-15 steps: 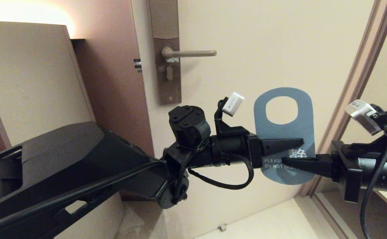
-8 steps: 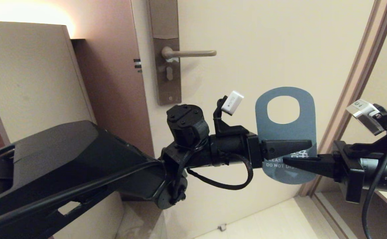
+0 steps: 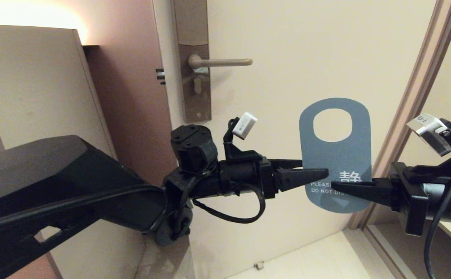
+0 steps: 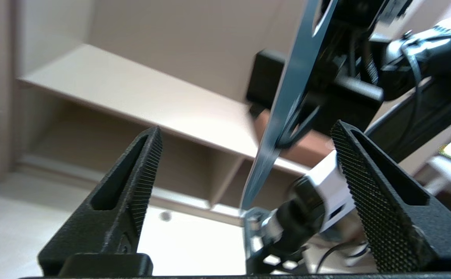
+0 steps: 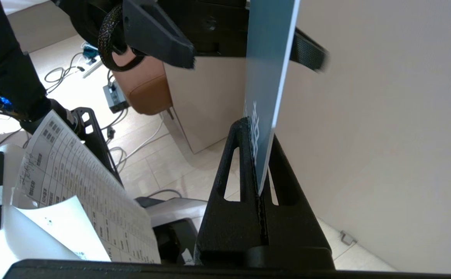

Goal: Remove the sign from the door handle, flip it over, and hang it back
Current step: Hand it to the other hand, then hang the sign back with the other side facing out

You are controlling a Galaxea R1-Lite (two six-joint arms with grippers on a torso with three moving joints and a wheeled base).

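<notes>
A: Changes since a second ago?
B: Left gripper has let go and drawn back, jaws apart astride the flat blue card sign. Right gripper stays clamped on its lower edge.
A: Surroundings?
B: Slim grey-beige metal door handle, bare, up-left of both grippers, nothing between.

A printed paper sheet and loose cables over pale floor tiles.
</notes>
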